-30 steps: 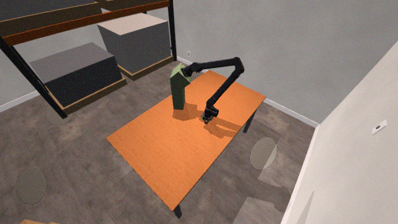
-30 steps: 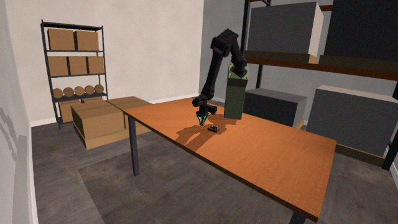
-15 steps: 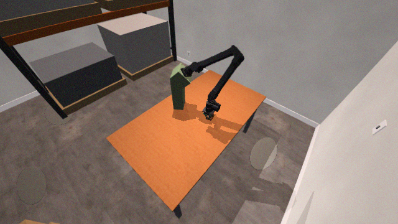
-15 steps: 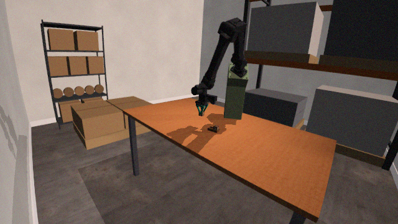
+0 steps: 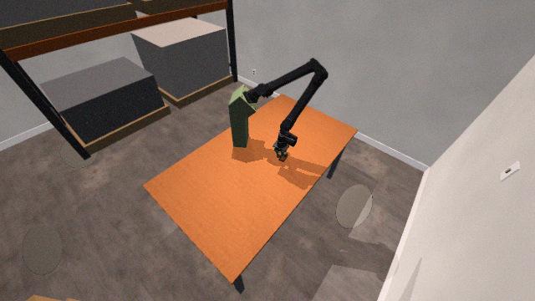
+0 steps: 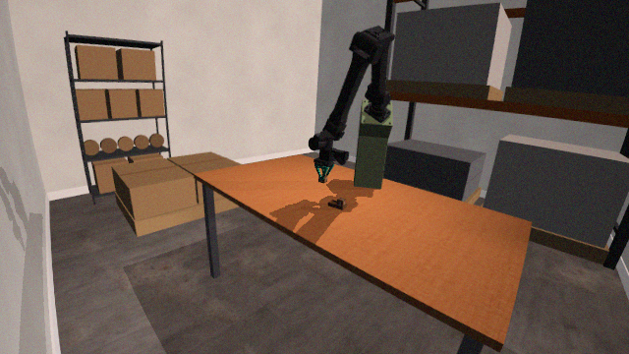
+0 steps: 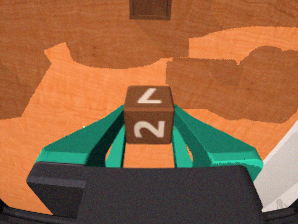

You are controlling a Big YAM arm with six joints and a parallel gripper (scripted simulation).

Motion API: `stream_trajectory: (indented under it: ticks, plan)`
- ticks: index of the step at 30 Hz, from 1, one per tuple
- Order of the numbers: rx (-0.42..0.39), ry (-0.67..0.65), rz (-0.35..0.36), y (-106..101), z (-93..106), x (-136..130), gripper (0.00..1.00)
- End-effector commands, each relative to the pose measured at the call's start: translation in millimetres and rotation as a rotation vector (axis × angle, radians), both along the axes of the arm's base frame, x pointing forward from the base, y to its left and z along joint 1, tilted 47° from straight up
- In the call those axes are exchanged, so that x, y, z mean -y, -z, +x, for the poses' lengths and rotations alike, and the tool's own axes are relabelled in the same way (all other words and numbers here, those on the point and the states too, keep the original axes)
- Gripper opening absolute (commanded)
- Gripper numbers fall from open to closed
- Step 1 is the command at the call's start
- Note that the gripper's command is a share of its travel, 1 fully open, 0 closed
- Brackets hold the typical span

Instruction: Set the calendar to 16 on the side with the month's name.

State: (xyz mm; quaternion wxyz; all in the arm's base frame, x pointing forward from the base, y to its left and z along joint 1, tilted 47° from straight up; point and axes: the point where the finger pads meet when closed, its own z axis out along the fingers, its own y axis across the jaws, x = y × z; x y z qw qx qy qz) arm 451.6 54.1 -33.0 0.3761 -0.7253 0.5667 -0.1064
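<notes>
Pinched Digit Cube Risks a Wrong Date

Green fingers [image 5: 281, 154] [image 6: 322, 174] pinch a brown digit cube [image 7: 149, 115] above the surface [image 5: 217, 196] [image 6: 423, 236] [image 7: 30, 22]; the tray [image 6: 335, 204] [image 7: 150, 11] sits at twelve o'clock in the wrist view. Releasing without reorienting its sideways "2" could spoil the date.

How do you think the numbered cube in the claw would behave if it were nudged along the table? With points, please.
The cube [image 7: 149, 115] looks stiff, so it probably wouldn't squash. Its flat faces suggest sliding over rolling, and its squat shape makes tipping seem unlikely.
</notes>
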Motion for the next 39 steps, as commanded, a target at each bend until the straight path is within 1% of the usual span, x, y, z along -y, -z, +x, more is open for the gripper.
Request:
stream_trajectory:
  ticks: [1,2,4,6,7,8,9,11,17,21,30,39]
  plan:
    - [-0.001,-0.008,0.044,-24.0,-24.6,-51.9,0.28]
    - [-0.002,-0.004,0.049,-27.9,-31.4,-61.3,0.28]
    - [-0.003,-0.001,0.052,-30.0,-35.4,-66.5,0.28]
    - [-0.003,-0.001,0.052,-30.9,-33.6,-66.7,0.28]
    - [-0.012,0.013,0.051,-25.3,-26.6,-61.3,0.28]
    - [-0.017,0.027,0.05,-23.1,-25.8,-55.4,0.28]
    - [-0.018,0.027,0.05,-23.0,-26.0,-55.4,0.28]
    - [-0.033,0.026,0.05,-18.4,-33.8,-55.1,0.28]
    - [-0.032,0.014,0.051,-19.0,-34.0,-59.8,0.28]
    - [-0.013,0.004,0.051,-22.5,-26.5,-66.2,0.28]
    - [-0.014,-0.001,0.05,-13.4,-19.6,-74.7,0.28]
    - [-0.014,-0.001,0.05,6.5,-3.8,-88.2,0.28]
